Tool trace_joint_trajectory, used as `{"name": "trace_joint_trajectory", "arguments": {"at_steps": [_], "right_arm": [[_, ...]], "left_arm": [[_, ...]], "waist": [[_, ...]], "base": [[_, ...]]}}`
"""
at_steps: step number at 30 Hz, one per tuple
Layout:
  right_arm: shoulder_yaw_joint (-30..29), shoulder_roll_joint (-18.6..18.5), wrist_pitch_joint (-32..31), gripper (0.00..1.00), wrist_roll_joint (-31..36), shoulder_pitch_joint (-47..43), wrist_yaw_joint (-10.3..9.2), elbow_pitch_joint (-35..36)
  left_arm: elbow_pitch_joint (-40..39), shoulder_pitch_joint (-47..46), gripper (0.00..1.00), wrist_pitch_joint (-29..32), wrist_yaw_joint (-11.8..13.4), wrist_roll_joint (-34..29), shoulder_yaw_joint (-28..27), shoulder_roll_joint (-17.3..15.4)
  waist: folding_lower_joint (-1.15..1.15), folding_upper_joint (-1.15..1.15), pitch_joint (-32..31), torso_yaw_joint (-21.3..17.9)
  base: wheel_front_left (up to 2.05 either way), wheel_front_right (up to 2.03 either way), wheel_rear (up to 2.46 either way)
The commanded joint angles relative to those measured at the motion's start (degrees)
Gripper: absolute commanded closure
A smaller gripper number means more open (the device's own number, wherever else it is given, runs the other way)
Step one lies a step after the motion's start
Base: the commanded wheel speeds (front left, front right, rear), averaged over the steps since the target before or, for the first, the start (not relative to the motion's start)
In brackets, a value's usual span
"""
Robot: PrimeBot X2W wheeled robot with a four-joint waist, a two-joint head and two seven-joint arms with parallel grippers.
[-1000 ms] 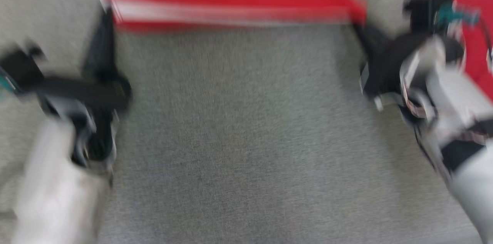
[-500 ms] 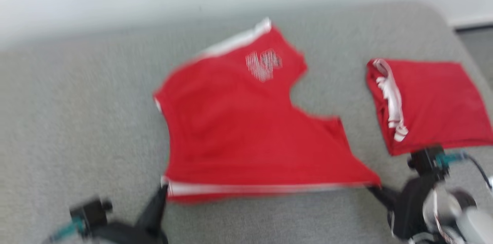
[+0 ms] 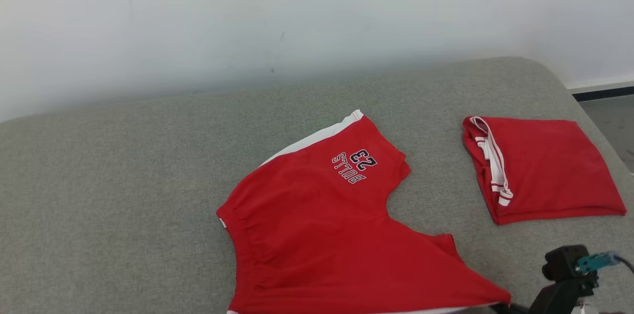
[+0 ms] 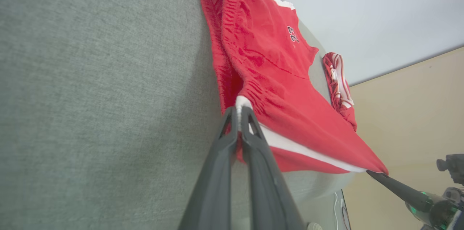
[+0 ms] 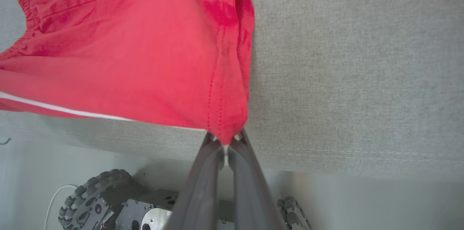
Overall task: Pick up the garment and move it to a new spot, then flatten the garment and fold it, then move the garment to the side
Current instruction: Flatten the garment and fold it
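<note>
So the red shorts [image 3: 322, 235] are lying spread on the grey cushion [image 3: 124, 195], with the left claw [image 4: 238, 108] clamping their white-striped near corner and the right claw [image 5: 224, 137] pinching the other near corner, just past the edge.

- Bright, even, diffuse light; all 3 views sharp.
- Soft shadow beneath the garment [image 5: 145, 59] on the cushion [image 5: 344, 77].
- Wrist views stretch at their edges.
</note>
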State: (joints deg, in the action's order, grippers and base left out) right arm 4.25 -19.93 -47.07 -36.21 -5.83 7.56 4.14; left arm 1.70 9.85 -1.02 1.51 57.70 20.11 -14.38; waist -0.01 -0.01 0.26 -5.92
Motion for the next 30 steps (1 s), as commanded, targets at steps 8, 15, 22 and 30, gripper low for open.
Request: {"name": "trace_joint_trajectory", "arguments": {"at_steps": [8, 15, 22, 30], "right_arm": [[0.8, -1.6, -4.1, 1.00, 4.8, 12.0, -0.17, 0.0], [5.0, -3.6, -2.9, 1.00, 5.3, 26.0, -0.17, -8.9], [8.1, -4.4, 2.8, 1.00, 8.5, 39.8, -0.16, -20.8], [10.4, -3.8, 10.5, 1.00, 11.2, 51.8, -0.17, -32.5]], "left_arm": [[-2.1, -8.0, 1.00, 2.7, 1.9, 2.2, -0.9, 1.8], [-0.7, -17.5, 1.00, 6.1, 3.9, 3.0, 0.0, 4.6], [4.3, -28.3, 1.00, 7.2, 6.5, 1.9, 0.6, 8.0], [10.4, -37.2, 1.00, 3.7, 7.9, 0.7, 0.6, 10.2]], "waist": [[0.01, 0.01, 3.3, 2.4], [0.01, 0.01, 6.3, 5.3], [0.01, 0.01, 12.3, 9.7], [0.01, 0.01, 18.9, 13.2]], "base": [[0.00, 0.00, 0.00], [0.00, 0.00, 0.00], [0.00, 0.00, 0.00], [0.00, 0.00, 0.00]]}}
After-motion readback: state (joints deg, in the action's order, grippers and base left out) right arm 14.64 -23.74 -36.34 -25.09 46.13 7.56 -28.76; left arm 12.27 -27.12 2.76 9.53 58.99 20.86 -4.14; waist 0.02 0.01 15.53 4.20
